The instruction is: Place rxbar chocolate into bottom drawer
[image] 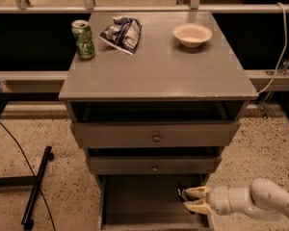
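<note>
My pincer sits low at the right side of the open bottom drawer, reaching in sideways across its right wall, tips pointing left. It is pinching the bar, as best I can judge. Only a small dark scrap with a pale glint shows just past the upper tip, so I cannot make out which way its long axis runs.

What matters for the next move is where the bar hangs over the tray. It is inside the right wall, but only just, and the bare tray floor lies to the left of my tips and below them. I have only this one arm, so there is nothing to choose there. I would ease a little further left before letting go — a drop from here could catch the wall or end up tilted against it.

Just above my pincer is the front of the knobbed drawer, so I have little room overhead. Above that is the second knobbed drawer.

Far up and away is the worktop. The bowl is almost straight above me, the chip bag is up and to the left, and the can is further left again — all well apart from this job.
</note>
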`<state>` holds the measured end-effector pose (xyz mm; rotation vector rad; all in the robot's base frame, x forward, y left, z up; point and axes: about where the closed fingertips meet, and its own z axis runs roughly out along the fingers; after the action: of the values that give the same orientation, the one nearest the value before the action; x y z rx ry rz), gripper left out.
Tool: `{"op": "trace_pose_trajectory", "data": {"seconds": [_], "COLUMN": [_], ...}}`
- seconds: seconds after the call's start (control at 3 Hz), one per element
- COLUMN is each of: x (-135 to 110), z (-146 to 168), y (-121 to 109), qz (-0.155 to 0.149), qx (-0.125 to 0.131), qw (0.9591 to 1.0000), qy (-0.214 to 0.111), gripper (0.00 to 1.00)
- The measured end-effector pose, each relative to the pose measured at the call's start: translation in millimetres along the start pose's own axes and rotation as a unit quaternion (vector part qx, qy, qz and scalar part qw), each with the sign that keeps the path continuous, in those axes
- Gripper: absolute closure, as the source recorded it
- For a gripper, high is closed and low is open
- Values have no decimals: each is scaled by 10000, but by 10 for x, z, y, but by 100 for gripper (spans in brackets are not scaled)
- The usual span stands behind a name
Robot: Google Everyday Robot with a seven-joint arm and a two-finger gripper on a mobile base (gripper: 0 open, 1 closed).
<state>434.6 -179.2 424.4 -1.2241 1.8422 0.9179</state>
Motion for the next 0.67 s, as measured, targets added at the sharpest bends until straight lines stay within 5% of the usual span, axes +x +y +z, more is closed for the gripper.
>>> {"op": "trace_pose_trajectory", "data": {"seconds": [0.67], "x": [1], "z": [262], "y": [-25], "qz": [-145], "qx": [-164], "qw": [9995], "qy": [247], "gripper": [100]}}
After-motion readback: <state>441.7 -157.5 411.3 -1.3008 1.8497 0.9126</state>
